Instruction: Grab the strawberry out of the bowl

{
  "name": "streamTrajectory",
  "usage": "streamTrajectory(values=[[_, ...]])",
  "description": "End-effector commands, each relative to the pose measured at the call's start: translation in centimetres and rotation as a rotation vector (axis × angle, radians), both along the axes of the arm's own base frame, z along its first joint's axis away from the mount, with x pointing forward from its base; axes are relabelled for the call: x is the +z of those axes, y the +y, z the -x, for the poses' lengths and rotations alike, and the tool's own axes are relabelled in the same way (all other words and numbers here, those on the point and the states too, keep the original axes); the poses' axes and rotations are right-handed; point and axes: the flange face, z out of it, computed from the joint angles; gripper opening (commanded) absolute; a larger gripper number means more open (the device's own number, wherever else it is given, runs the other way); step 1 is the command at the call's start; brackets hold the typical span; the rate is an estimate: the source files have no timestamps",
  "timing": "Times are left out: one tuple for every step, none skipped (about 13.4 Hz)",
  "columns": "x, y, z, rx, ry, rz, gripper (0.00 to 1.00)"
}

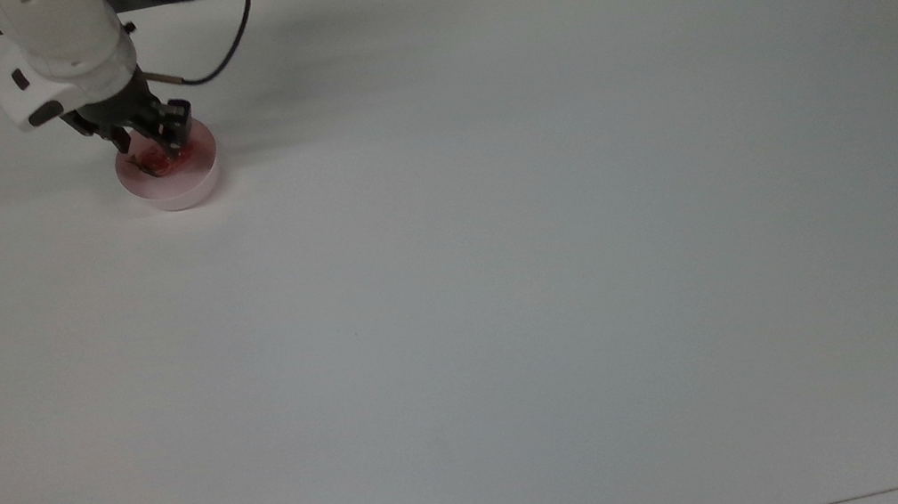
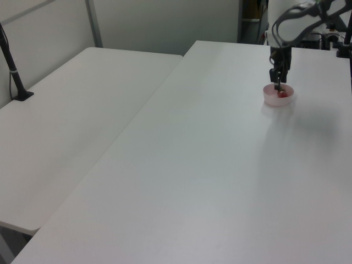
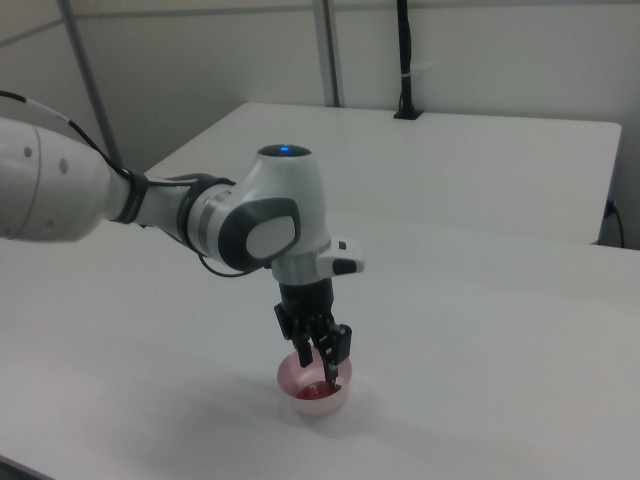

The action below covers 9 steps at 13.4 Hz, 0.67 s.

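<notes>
Pink bowl: small round pale pink plastic bowl sits on the white desk, near the top view's upper left corner.
Strawberry: small glossy red strawberry lies inside the bowl, partly hidden.
Gripper: black two-finger gripper reaches down into the bowl at the strawberry.
Fingers: cannot tell whether they are spread or clamped on the fruit.

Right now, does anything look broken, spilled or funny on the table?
Nothing stands out. The pink bowl sits upright on the white table with the strawberry inside it, and the gripper reaches down into the bowl.
</notes>
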Motion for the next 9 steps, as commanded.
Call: streamTrajectory(values=[[-2.7,1.2,-0.4,-0.068,-0.008,0.006,0.57],[-2.9,1.1,-0.3,-0.066,-0.003,0.008,0.58],[-3.0,0.9,-0.1,-0.068,0.001,0.01,0.58],[-3.6,1.0,0.1,-0.062,0.013,0.012,0.59],[-4.4,1.2,0.7,-0.051,0.034,0.017,0.61],[-4.4,1.1,0.7,-0.041,0.032,0.03,0.61],[-4.5,1.1,0.6,-0.036,0.029,0.035,0.59],[-5.0,1.1,0.9,-0.035,0.038,0.034,0.56],[-5.2,1.2,0.9,-0.025,0.047,0.038,0.46]])
